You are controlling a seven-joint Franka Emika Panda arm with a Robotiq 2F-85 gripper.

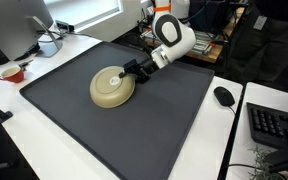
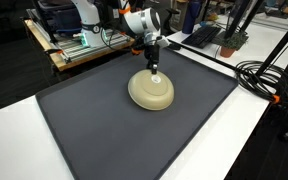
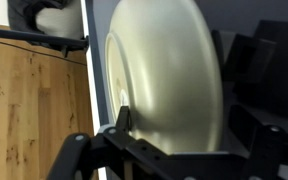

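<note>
A cream bowl [image 1: 112, 88] lies upside down on a dark grey mat [image 1: 134, 135] in both exterior views [image 2: 150, 92]. My gripper [image 1: 133, 71] hangs low over the bowl's far edge, fingers pointing down [image 2: 154, 70]. In the wrist view the bowl [image 3: 169, 70] fills the space between the fingers [image 3: 184, 115]. The left fingertip sits at the bowl's upturned base and the right finger stands apart on the other side. The jaws look open and hold nothing.
A black mouse [image 1: 224, 96] and a keyboard [image 1: 276, 125] lie on the white table beside the mat. A red cup [image 1: 12, 73] and a monitor [image 1: 19, 25] stand at the other side. Cables [image 2: 264, 80] and a wooden cart [image 2: 74, 50] border the mat.
</note>
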